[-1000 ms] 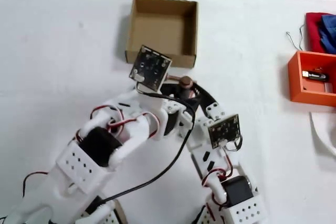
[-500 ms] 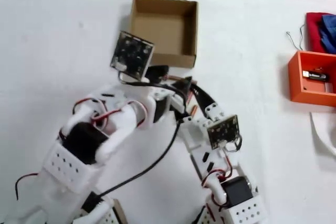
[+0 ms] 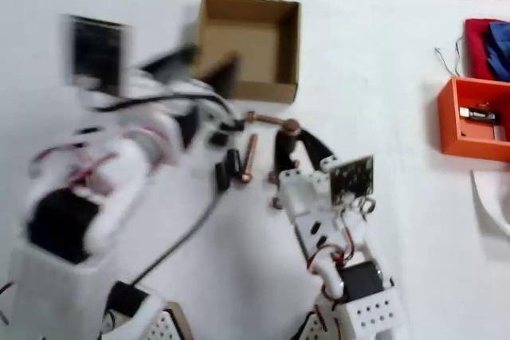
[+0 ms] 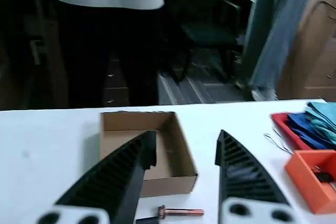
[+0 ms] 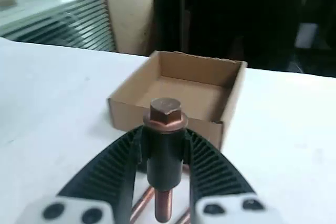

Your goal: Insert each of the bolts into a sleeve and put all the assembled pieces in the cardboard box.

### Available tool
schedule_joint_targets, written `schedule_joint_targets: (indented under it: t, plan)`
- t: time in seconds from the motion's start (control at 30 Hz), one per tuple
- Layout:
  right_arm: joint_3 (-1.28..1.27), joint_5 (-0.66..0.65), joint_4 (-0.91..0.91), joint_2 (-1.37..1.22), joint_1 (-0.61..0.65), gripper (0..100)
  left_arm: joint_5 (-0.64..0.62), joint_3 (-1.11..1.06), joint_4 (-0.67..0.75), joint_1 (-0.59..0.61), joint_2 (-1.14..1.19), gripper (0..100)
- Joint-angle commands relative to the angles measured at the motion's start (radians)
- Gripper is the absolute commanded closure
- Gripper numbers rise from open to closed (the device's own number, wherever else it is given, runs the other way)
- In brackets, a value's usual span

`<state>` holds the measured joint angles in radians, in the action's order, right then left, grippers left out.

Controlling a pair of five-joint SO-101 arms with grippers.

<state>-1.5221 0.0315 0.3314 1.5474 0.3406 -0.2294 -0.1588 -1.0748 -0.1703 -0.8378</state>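
White, matte table top [image 3: 382,53]; a dark room with furniture lay beyond its far edge. The cardboard box [image 3: 245,89] was square, shallow and open-topped, with plain brown walls, and sat near the far side of the table. An orange tray [image 3: 454,121], rectangular, stood well apart at the table's side, with a red cloth [image 3: 476,41] beside it.

Loose parts lay on the table between the box and the arms. One loose bolt [image 3: 249,157] was copper-coloured with a smooth shank. Two short black sleeves [image 3: 233,163] lay just beside it. A second bolt [image 3: 263,119] lay just in front of the box's near wall.

Right gripper [image 5: 164,136]: its ribbed black fingers were closed on an assembled piece [image 5: 164,163]. The black cylindrical sleeve was upright, with a hexagonal flanged bolt head on top and the shank end protruding below. The piece was held above the table, in front of the box's near wall.

Left gripper [image 4: 186,139]: its ribbed fingers were set wide apart and held nothing, above the table and facing the box.
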Motion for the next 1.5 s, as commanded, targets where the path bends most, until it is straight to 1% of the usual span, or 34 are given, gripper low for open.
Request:
schedule_joint_targets:
  t: [0.0,0.03,0.1,0.13,0.2,0.27,0.3,0.37,0.47,0.53,0.63,0.73,0.8,0.9,0.97,1.13,1.33,1.47]
  plan:
    - [0.313,0.011,0.007,-0.231,-0.059,97.9,-0.009,0.008,-0.114,0.233,-0.003,80]
    - [0.408,0.011,0.024,-0.323,-0.062,97.9,-0.009,-0.05,-0.132,0.298,-0.003,80]
    - [0.615,0.015,0.09,-0.524,-0.061,97.9,-0.009,-0.213,-0.118,0.417,-0.005,80]
    - [0.723,0.028,0.131,-0.631,-0.061,97.9,-0.009,-0.302,-0.1,0.465,-0.009,79]
    - [0.951,0.104,0.246,-0.857,-0.068,97.9,0.015,-0.464,-0.023,0.539,-0.009,79]
    - [1.188,0.152,0.409,-1.067,-0.076,97.9,0.058,-0.611,0.118,0.562,-0.002,80]
    - [1.312,0.153,0.507,-1.171,-0.082,97.8,0.077,-0.687,0.201,0.562,-0.002,80]
    - [1.557,0.126,0.682,-1.363,-0.084,97.8,0.132,-0.823,0.354,0.562,0.0,80]
    - [1.913,0.087,0.846,-1.647,-0.085,97.8,0.239,-0.983,0.549,0.534,0.026,82]
    - [2.147,0.087,0.914,-1.824,-0.09,97.8,0.256,-1.015,0.609,0.522,0.095,84]
    - [2.498,0.118,0.992,-2.069,-0.099,97.8,0.242,-0.984,0.641,0.522,0.256,84]
    - [2.799,0.127,1.023,-2.287,-0.094,97.8,0.244,-0.88,0.641,0.52,0.459,84]
    - [2.934,0.126,1.024,-2.41,-0.087,97.8,0.244,-0.789,0.598,0.519,0.586,84]
    - [3.006,0.126,1.001,-2.531,-0.079,97.8,0.241,-0.639,0.445,0.519,0.709,84]
    - [3.004,0.126,0.944,-2.575,-0.079,97.9,0.241,-0.59,0.402,0.519,0.756,84]
    - [2.989,0.124,0.814,-2.631,-0.077,97.9,0.242,-0.568,0.396,0.519,0.784,84]
    - [2.84,0.123,0.704,-2.635,-0.074,97.9,0.241,-0.568,0.396,0.519,0.784,84]
    - [2.796,0.043,0.676,-2.641,-0.054,97.9,0.242,-0.568,0.396,0.519,0.784,84]
